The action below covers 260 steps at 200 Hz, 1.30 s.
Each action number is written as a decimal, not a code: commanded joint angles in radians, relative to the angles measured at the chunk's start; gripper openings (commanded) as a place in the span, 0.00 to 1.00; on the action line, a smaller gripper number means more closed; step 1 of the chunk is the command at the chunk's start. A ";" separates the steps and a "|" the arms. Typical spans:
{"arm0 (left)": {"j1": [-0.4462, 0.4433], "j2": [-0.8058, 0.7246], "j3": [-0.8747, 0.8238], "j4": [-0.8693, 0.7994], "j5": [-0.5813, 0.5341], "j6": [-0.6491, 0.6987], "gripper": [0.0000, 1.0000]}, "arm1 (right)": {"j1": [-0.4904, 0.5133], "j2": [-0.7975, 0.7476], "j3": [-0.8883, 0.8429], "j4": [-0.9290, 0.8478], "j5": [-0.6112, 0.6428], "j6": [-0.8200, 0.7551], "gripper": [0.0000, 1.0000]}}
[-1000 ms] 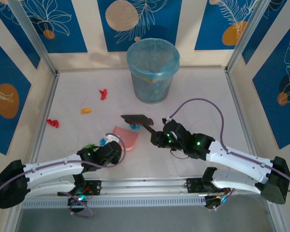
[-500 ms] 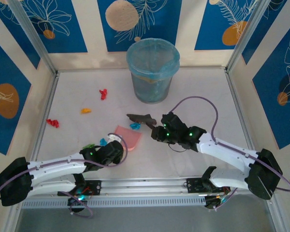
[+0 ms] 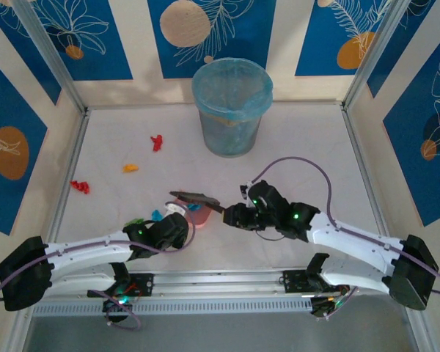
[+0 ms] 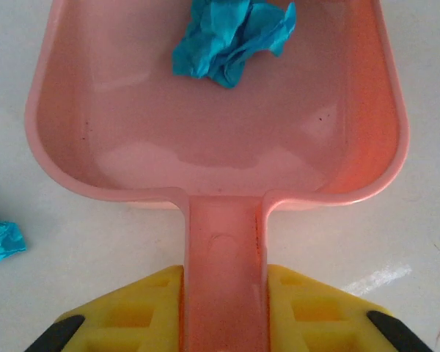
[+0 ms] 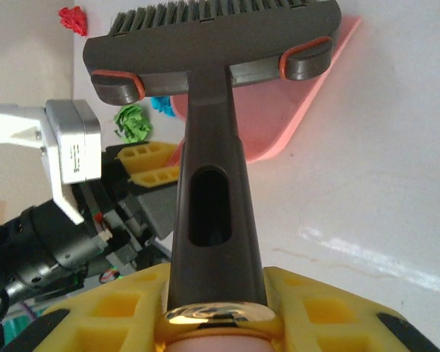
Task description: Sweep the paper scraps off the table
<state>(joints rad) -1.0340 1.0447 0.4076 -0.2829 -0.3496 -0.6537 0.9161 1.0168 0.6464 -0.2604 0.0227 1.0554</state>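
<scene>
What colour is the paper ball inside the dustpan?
Blue. The paper ball shows best in the left wrist view, inside the pink dustpan.

Bright, even light from overhead, with soft shadows. Glare streaks the tabletop [image 5: 367, 253], the dustpan [image 4: 205, 158] gleams, and wrist views blur at their bottom edges.

Crumpled paper scraps [image 3: 157, 142] lie scattered over the left half of the pale whitish-grey matte table [image 3: 308, 147]: 2 red, 1 orange, 1 green, 1 blue. Another blue wad [image 4: 231, 37] sits top centre in the left wrist view.
</scene>
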 commanded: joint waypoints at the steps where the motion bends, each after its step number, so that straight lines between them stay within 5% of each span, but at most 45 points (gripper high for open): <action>1: 0.008 0.002 0.000 -0.052 0.052 0.012 0.00 | -0.005 -0.100 -0.028 0.004 -0.023 0.053 0.00; 60: 0.008 -0.057 -0.016 -0.047 0.045 0.020 0.00 | -0.094 -0.396 -0.015 -0.185 0.137 -0.020 0.00; 134: 0.006 -0.194 -0.046 -0.045 0.035 0.032 0.00 | -0.160 -0.627 0.087 -0.509 0.506 -0.103 0.00; 200: -0.015 -0.270 -0.049 -0.026 0.033 0.061 0.00 | -0.200 -0.544 0.030 -0.458 0.880 -0.198 0.00; 260: -0.043 -0.298 -0.043 0.009 0.034 0.099 0.00 | -0.394 -0.265 -0.079 -0.158 0.746 -0.256 0.00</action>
<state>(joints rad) -1.0657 0.7551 0.3660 -0.3058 -0.3172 -0.5907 0.5968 0.6796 0.6125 -0.5930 0.7956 0.8265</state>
